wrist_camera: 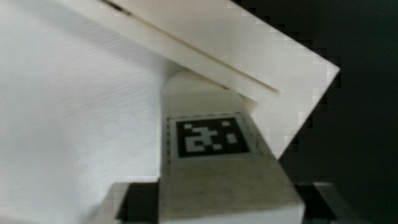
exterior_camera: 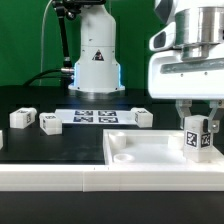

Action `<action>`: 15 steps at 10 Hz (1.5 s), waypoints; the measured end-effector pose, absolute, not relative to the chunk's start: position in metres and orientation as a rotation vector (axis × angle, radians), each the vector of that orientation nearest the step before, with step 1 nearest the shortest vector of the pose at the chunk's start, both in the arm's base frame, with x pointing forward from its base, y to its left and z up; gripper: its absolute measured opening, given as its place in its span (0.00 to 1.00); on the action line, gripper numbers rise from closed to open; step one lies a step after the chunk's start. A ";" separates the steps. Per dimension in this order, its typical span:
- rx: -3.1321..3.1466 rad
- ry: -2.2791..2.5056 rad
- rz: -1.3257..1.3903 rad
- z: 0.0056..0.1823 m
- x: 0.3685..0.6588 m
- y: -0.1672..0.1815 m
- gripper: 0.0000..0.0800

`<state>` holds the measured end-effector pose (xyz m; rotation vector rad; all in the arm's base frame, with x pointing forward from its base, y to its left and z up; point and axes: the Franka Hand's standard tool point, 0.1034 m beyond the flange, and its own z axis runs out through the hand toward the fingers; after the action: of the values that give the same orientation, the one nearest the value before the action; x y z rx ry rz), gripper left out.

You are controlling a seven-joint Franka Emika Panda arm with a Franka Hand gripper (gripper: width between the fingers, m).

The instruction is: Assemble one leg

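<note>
Gripping a leg point(exterior_camera: 194, 139) by its sides, the gripper point(exterior_camera: 196, 127) hangs over the exterior view's right part of the big white panel point(exterior_camera: 150, 152), its jaws closed on the block. The wrist view adds what the outside camera misses: the leg's point(wrist_camera: 217, 150) tagged face seen close, standing over the panel's point(wrist_camera: 89, 120) corner, with dark surface point(wrist_camera: 347, 40) past the edge. Only the exterior view shows four more legs point(exterior_camera: 22, 118) point(exterior_camera: 50, 123) point(exterior_camera: 143, 117) lying loose on the black surface point(exterior_camera: 30, 140), well apart from the panel, flanking the marker board point(exterior_camera: 97, 117). Bare surface lies between them and the panel's near rim.
</note>
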<state>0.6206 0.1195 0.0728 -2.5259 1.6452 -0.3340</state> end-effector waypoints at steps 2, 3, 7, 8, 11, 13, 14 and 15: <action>-2.356 1.864 -0.320 0.073 0.621 0.119 0.38; -2.329 1.890 -0.305 0.073 0.621 0.117 0.38; -2.288 1.926 -0.284 0.072 0.620 0.117 0.74; -2.348 1.859 -0.292 0.073 0.621 0.115 0.74; -2.671 1.420 -0.332 0.076 0.624 0.115 0.81; -2.850 1.095 -0.342 0.078 0.626 0.122 0.81; -2.908 0.966 -0.350 0.078 0.626 0.122 0.81; -2.948 0.865 -0.355 0.079 0.627 0.120 0.81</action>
<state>0.6266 0.1197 0.0786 -2.9484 0.8645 -0.3555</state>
